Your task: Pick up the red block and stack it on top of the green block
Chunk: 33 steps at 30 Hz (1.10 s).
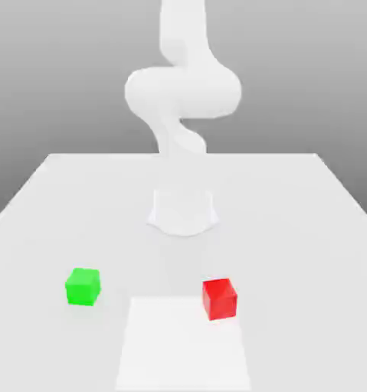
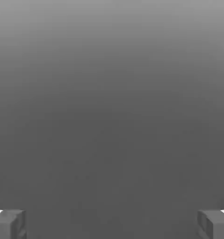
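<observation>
Red block [image 1: 219, 298] sat at the white square's back right corner, well apart from the green block [image 1: 83, 286], which lay toward the exterior view's left. My end effector [image 2: 112, 224] was released, its fingers [image 2: 8, 223] spread wide and holding nothing. A descent off the cube's centre could have nudged it away or clipped one corner.

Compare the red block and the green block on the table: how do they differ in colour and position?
The red block is bright red; the green block is bright green. Red sits toward the exterior view's right, green toward its left, well apart. Both are plain cubes of similar size resting flat on the table.
</observation>
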Tool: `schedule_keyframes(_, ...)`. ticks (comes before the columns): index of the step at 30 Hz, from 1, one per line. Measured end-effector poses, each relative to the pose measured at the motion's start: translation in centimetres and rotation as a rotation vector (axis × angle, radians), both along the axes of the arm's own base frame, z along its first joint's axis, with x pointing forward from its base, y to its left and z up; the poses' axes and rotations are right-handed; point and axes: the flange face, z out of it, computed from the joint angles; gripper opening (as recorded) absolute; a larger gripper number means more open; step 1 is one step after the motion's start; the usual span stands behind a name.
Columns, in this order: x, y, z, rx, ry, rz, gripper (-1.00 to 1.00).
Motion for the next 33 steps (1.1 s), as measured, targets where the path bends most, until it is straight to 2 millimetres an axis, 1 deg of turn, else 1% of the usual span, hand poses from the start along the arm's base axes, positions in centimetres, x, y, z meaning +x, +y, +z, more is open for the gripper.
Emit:
schedule_keyframes(2,2.1,0.8,-5.0,-0.004,0.075,0.021,0.00)
schedule_keyframes(4,3.5,1.5,-9.9,-0.009,0.149,0.042,0.00)
schedule_keyframes(6,4.3,2.3,-14.9,-0.015,0.222,0.063,0.00)
schedule_keyframes(9,4.4,3.5,-22.4,-0.027,0.334,0.095,0.00)
schedule_keyframes(11,3.7,4.2,-27.5,-0.037,0.411,0.117,0.00)
schedule_keyframes(13,2.3,4.8,-32.5,-0.050,0.492,0.139,0.00)
schedule_keyframes(17,-2.2,5.7,-42.8,-0.081,0.664,0.186,0.00)
schedule_keyframes(18,-3.0,5.8,-44.9,-0.086,0.691,0.193,0.00)
schedule_keyframes(20,-3.6,6.0,-47.5,-0.090,0.711,0.202,0.00)
schedule_keyframes(24,-4.0,5.9,-51.2,-0.090,0.718,0.201,0.00)
schedule_keyframes(25,-4.0,5.9,-51.6,-0.090,0.718,0.201,-1.00)
schedule_keyframes(31,-4.1,5.9,-51.9,-0.090,0.718,0.201,-1.00)
schedule_keyframes(33,-4.0,5.9,-51.0,-0.091,0.718,0.201,-1.00)
